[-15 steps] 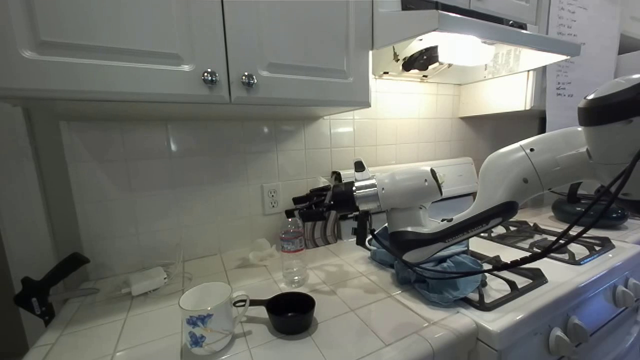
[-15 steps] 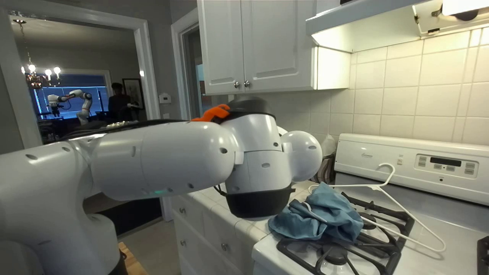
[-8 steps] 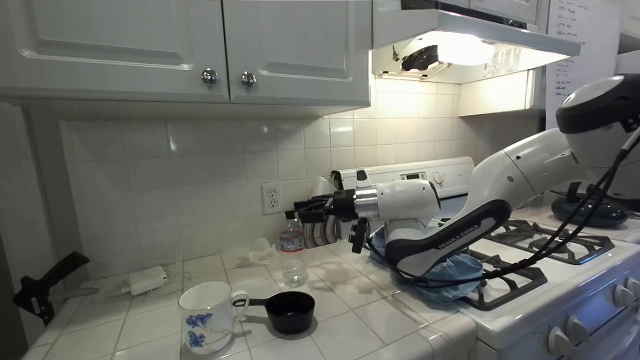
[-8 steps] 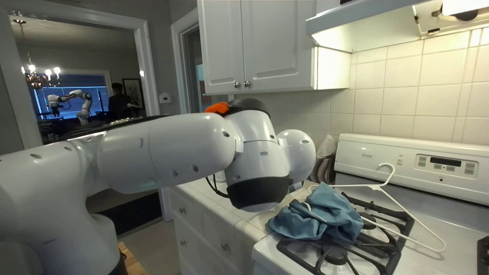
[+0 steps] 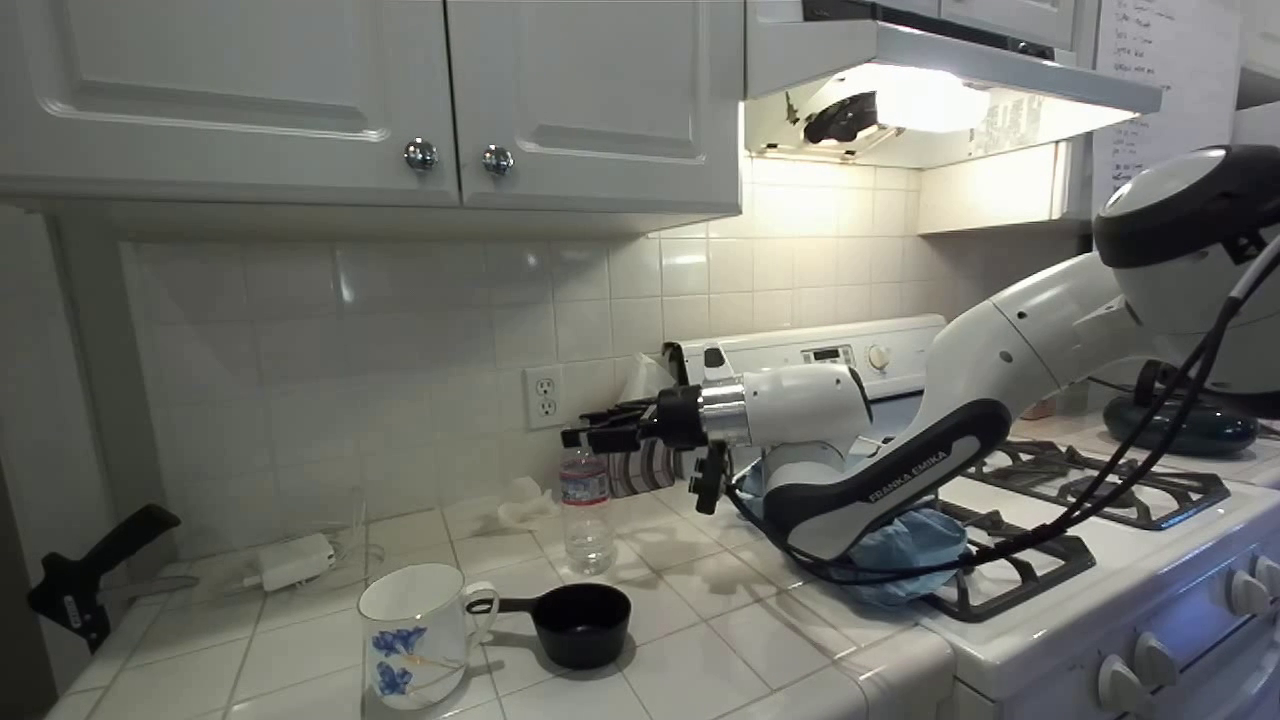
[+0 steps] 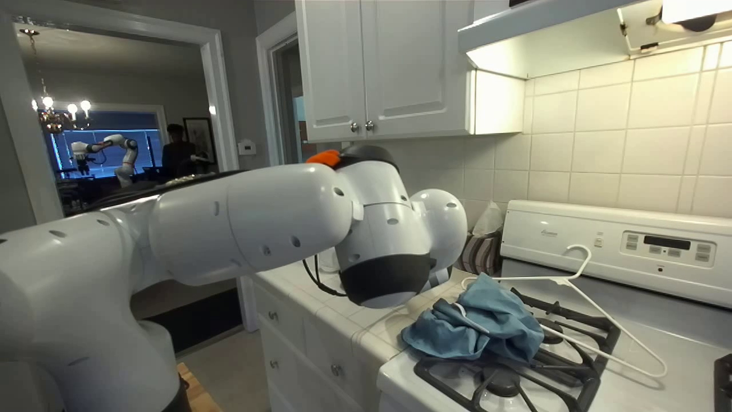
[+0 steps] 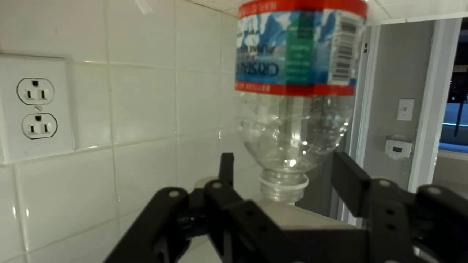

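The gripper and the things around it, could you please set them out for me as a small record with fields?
bottle: clear, no cap seen, upright on the tiled counter
gripper: open, gaps showing on both sides of the bottle's neck in the wrist view
mug: white with blue flowers, upright
black cup: beside the mug, its handle reaching toward the mug's handle
striped box: near the stove's back panel
cloth: blue, crumpled, partly on the stove
outlet: white, two sockets
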Robot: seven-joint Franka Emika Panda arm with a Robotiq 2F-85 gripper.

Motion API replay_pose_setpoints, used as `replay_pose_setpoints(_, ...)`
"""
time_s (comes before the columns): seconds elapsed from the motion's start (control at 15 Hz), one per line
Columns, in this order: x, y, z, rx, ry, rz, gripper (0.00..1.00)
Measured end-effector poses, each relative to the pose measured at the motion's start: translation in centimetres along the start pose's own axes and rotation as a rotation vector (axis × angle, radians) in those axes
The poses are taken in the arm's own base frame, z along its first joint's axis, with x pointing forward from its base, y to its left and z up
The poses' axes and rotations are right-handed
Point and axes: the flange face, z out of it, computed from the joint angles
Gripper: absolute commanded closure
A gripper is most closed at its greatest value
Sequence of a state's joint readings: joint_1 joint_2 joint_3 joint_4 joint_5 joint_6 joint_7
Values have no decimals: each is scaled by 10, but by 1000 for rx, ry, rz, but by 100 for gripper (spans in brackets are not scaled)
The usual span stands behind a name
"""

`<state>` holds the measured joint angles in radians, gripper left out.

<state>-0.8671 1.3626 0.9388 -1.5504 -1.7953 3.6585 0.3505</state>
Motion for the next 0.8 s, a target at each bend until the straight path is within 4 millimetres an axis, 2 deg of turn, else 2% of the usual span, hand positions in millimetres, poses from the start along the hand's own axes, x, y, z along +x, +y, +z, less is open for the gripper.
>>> replay_pose_setpoints(0.13, 2, 0, 0, 0, -2, 1, 59)
replay_pose_setpoints(0.33, 3, 1, 0, -1, -5, -2, 82)
replay_pose_setpoints(0.47, 4, 1, 0, -1, -5, -2, 93)
replay_pose_setpoints(0.8, 5, 5, 0, -14, -3, 15, 92)
